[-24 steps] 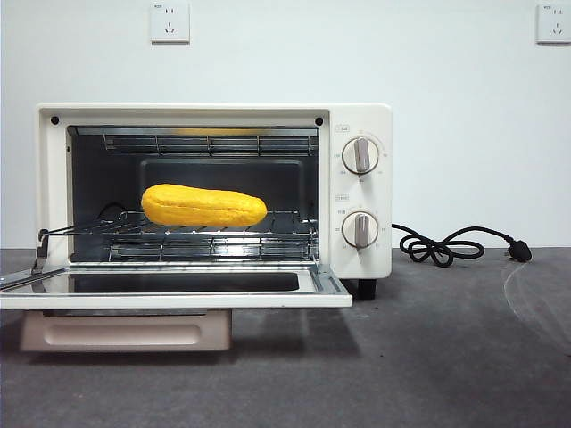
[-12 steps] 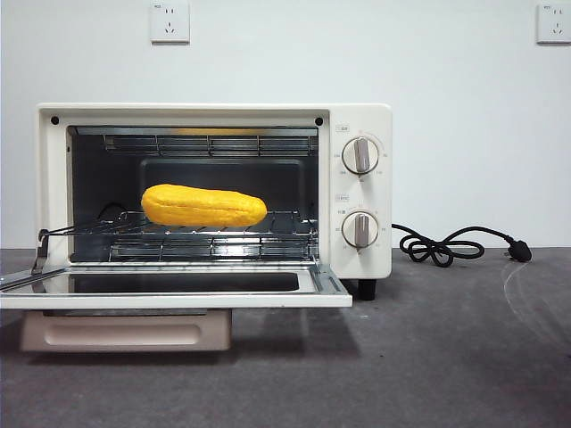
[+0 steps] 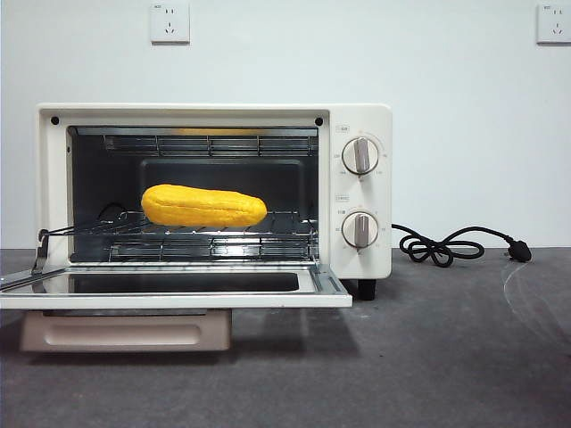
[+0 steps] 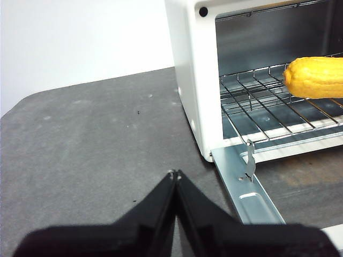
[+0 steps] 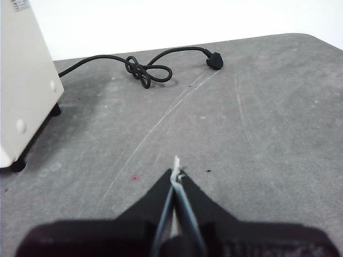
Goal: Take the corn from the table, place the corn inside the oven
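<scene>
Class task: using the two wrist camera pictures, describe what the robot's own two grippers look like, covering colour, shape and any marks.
Each gripper is a pair of matte black jaws rising from a broad black base and tapering to a thin point. On the left gripper the tips are plain black. On the right gripper pale grey inner pad edges show along the seam, and a small white sliver sticks up at the tip. No cables, labels or markings are visible.

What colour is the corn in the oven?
Yellow-orange. The corn lies on the wire rack inside the oven; the front view shows it best.
</scene>
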{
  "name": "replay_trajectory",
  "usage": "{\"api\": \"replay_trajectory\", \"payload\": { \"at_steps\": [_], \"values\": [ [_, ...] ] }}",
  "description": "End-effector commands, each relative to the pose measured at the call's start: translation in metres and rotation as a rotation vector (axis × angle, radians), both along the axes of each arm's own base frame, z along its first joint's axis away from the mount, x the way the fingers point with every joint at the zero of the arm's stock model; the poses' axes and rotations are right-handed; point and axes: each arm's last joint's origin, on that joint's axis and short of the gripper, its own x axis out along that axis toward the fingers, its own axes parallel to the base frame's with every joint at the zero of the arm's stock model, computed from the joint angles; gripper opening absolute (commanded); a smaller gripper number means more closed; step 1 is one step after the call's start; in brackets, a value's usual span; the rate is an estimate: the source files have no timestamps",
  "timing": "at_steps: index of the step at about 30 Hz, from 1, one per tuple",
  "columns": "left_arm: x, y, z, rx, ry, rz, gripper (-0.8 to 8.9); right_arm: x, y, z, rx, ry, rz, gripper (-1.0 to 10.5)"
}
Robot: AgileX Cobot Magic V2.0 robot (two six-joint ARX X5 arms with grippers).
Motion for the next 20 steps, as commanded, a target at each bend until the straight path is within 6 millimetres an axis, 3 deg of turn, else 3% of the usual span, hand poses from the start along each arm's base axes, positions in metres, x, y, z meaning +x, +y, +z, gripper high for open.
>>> {"api": "replay_trajectory", "payload": {
  "at_steps": [1, 20],
  "values": [
    [0.0002, 0.0002, -0.0011, -0.004, 0.000, 0.002, -0.03, 0.0004, 0.0000, -0.0028, 0.007, 0.006, -0.003, 0.0],
    [-0.0001, -0.0001, -0.0039, -0.004, 0.026, -0.001, -0.04, 0.0005, 0.0000, -0.0021, 0.007, 0.001, -0.003, 0.0]
  ]
}}
